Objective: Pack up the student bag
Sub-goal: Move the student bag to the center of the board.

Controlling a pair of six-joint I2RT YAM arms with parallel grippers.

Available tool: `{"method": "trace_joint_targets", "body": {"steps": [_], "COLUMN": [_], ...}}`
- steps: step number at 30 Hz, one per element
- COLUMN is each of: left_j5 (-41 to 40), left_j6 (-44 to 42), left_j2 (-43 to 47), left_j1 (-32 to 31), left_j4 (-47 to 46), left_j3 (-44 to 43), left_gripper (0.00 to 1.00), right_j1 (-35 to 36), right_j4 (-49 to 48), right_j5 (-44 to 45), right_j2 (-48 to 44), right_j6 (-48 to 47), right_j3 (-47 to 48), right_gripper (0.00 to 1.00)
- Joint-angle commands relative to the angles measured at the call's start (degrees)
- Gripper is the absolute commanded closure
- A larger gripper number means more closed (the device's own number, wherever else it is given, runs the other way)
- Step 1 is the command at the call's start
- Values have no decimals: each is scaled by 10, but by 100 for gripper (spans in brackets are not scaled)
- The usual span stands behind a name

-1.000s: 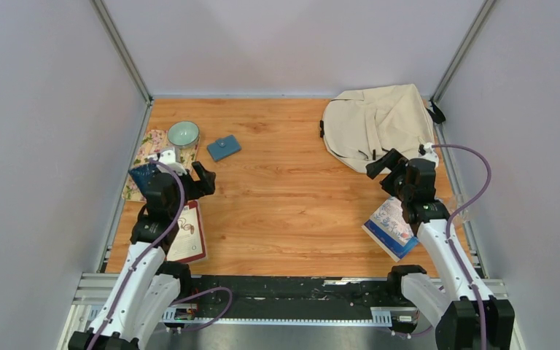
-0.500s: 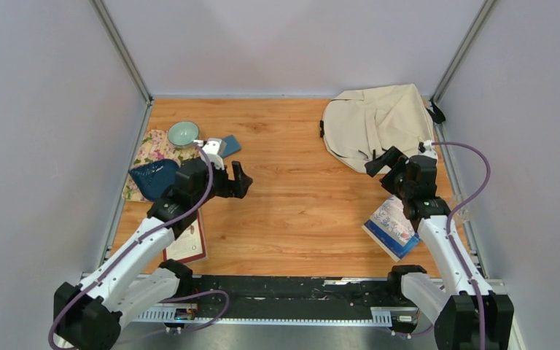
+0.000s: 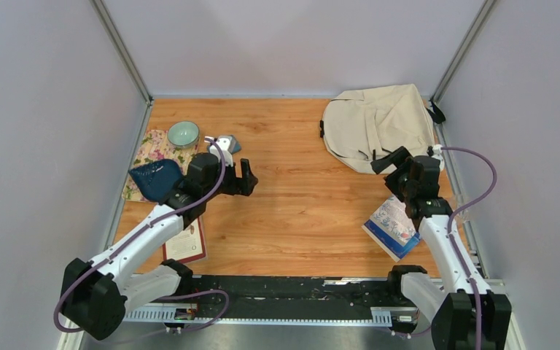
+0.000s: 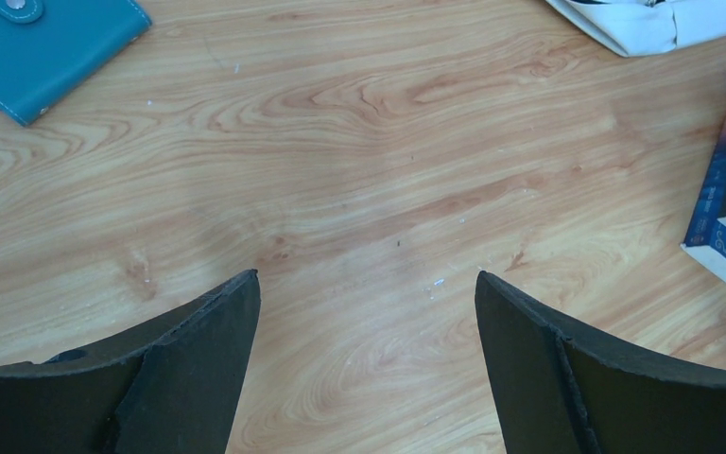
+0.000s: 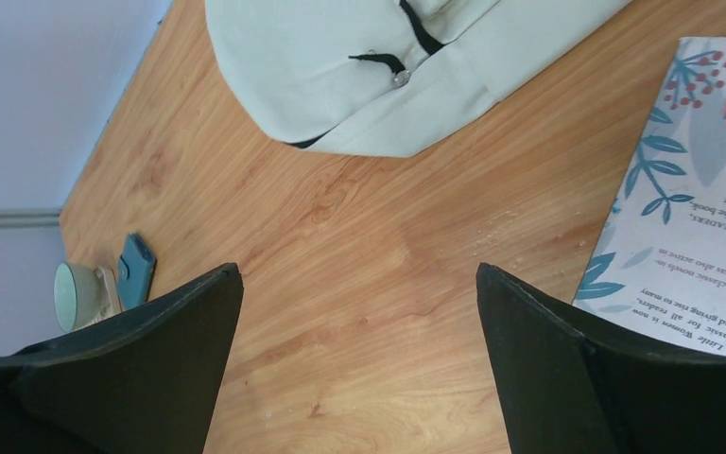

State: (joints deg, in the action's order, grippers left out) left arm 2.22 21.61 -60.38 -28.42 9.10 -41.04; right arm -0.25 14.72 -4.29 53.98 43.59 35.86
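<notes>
The student bag [image 3: 379, 125], a cream-beige backpack with black zippers, lies flat at the back right of the table. It also shows in the right wrist view [image 5: 340, 57], and its edge shows in the left wrist view [image 4: 652, 21]. My left gripper [image 3: 246, 178] is open and empty, well above bare wood left of the table's middle [image 4: 367, 284]. My right gripper [image 3: 386, 161] is open and empty just in front of the bag's near edge, over bare wood [image 5: 359, 274].
A floral-covered book [image 3: 392, 227] lies at the front right, beside my right gripper [image 5: 690, 189]. A small blue pouch [image 4: 38, 47], a teal cup [image 3: 183, 133], a floral cloth [image 3: 149, 148], a dark blue fabric item [image 3: 157, 179] and another book [image 3: 187, 245] lie at the left.
My left arm has swung from the left edge out to the right, towards the table's middle, partly covering the blue pouch. My right gripper has stayed almost in place.
</notes>
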Motion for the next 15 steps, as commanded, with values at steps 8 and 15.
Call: {"method": "trace_joint_targets", "body": {"steps": [8, 15], "left_j5": [12, 30], "left_j6": [-61, -63], "left_j2": [39, 52], "left_j1": [-1, -1], "left_j4": [19, 41], "left_j3": [25, 16], "left_gripper": [9, 7], "right_j1": [-29, -29], "right_j4": [-26, 27], "right_j5": [82, 131], "right_j2": [202, 364], "right_j6": [78, 99], "right_j3": [120, 266], "right_gripper": [7, 7]}}
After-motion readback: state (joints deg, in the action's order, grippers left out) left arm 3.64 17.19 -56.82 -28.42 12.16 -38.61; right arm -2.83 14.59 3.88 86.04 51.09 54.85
